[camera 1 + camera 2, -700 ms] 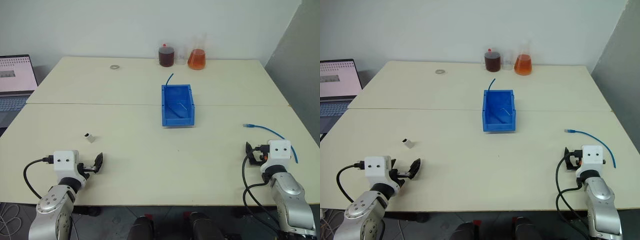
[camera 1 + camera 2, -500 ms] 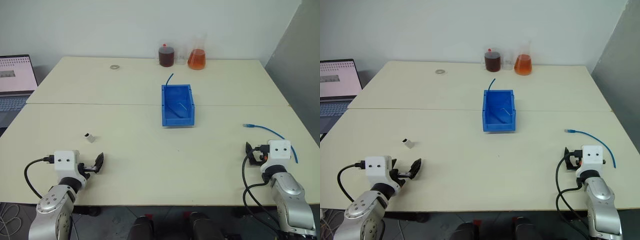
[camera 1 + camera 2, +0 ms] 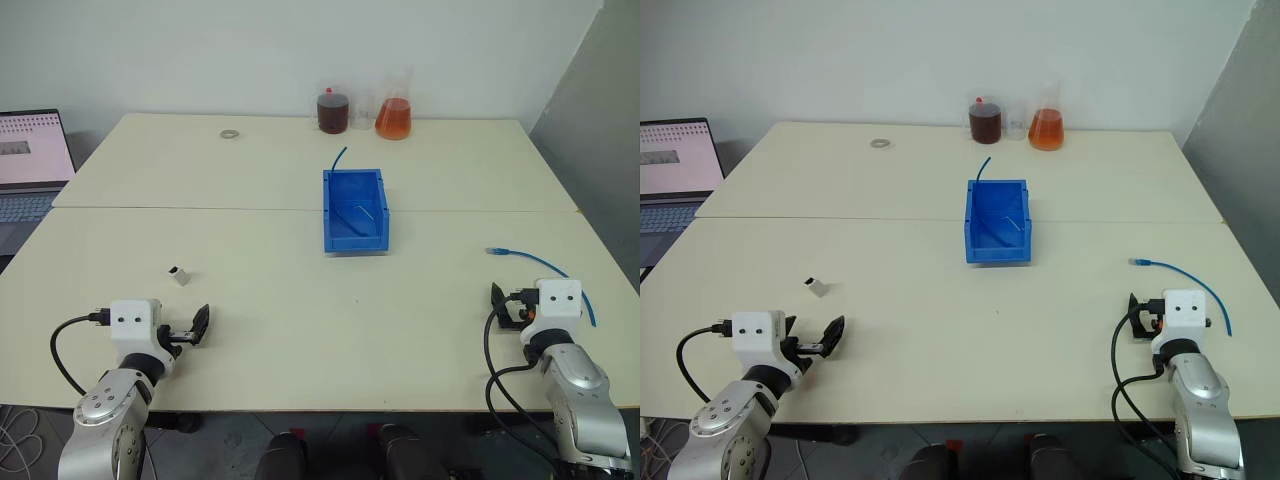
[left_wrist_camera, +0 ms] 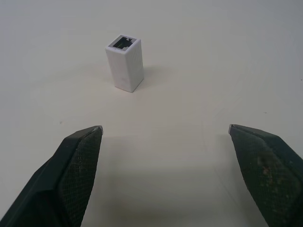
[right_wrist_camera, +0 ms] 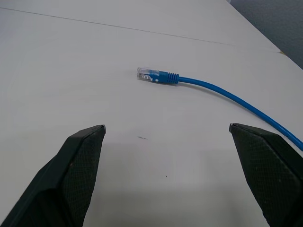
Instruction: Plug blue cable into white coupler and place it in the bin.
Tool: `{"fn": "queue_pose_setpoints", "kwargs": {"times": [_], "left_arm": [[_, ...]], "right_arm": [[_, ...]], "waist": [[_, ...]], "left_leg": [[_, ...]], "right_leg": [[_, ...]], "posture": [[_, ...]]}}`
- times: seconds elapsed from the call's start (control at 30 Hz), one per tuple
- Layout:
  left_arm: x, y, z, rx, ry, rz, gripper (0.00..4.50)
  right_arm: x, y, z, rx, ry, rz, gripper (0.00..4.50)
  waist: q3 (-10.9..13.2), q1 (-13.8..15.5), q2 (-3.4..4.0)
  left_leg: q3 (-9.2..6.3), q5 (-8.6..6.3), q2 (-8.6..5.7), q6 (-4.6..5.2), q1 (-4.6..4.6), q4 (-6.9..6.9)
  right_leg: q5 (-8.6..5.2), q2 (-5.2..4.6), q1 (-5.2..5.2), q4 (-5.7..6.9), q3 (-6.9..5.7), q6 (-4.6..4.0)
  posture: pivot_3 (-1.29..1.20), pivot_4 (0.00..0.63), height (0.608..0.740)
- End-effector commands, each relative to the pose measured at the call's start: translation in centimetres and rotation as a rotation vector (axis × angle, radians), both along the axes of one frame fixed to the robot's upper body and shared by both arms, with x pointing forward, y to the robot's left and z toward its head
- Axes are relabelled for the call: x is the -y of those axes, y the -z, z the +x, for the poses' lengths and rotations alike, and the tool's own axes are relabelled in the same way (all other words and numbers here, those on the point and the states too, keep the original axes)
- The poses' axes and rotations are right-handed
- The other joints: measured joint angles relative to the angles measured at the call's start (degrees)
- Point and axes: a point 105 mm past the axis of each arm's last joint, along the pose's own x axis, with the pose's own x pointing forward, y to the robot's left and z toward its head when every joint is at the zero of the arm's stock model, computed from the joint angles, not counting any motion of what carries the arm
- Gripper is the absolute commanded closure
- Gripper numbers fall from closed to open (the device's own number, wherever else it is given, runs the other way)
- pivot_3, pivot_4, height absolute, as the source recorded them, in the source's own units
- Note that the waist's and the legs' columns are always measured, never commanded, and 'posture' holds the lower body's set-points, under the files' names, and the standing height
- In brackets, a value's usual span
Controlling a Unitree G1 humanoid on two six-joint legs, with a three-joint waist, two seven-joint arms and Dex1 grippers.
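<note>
No legible writing anywhere. Left end effector [image 4: 165,137] spread before upright white coupler [image 4: 124,63]; right end effector [image 5: 165,135] spread near blue cable [image 5: 213,90] at desk's [image 3: 300,300] right edge.

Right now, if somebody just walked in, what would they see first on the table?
Probably the bin, bright blue, in the middle of the pale table, with a short blue cable stub poking up behind it. Next, the flask of orange liquid and the dark jar at the far edge. Nearer, the tiny white coupler stands upright before the open left claw, and the blue cable lies before the open right claw.
</note>
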Motion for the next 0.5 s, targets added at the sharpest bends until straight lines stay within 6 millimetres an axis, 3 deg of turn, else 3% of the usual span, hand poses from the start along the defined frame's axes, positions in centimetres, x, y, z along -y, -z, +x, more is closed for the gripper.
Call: {"fn": "queue_pose_setpoints", "kwargs": {"times": [0.03,0.5], "left_arm": [[0.41,-1.48,0.2,0.054,0.015,0.02,0.0],[0.48,-1.73,0.29,0.061,0.027,0.025,0.0]], "right_arm": [[-0.11,-1.61,0.24,0.06,-0.009,-0.016,0.03],[-0.17,-1.59,0.12,0.062,-0.007,-0.016,0.03]], "waist": [[0.0,0.0,0.0],[0.0,0.0,0.0]], "left_leg": [[0.0,0.0,0.0,0.0,0.0,0.0],[0.0,0.0,0.0,0.0,0.0,0.0]], "right_leg": [[0.0,0.0,0.0,0.0,0.0,0.0],[0.0,0.0,0.0,0.0,0.0,0.0]], "posture": [[0.0,0.15,0.74],[0.0,0.15,0.74]]}}
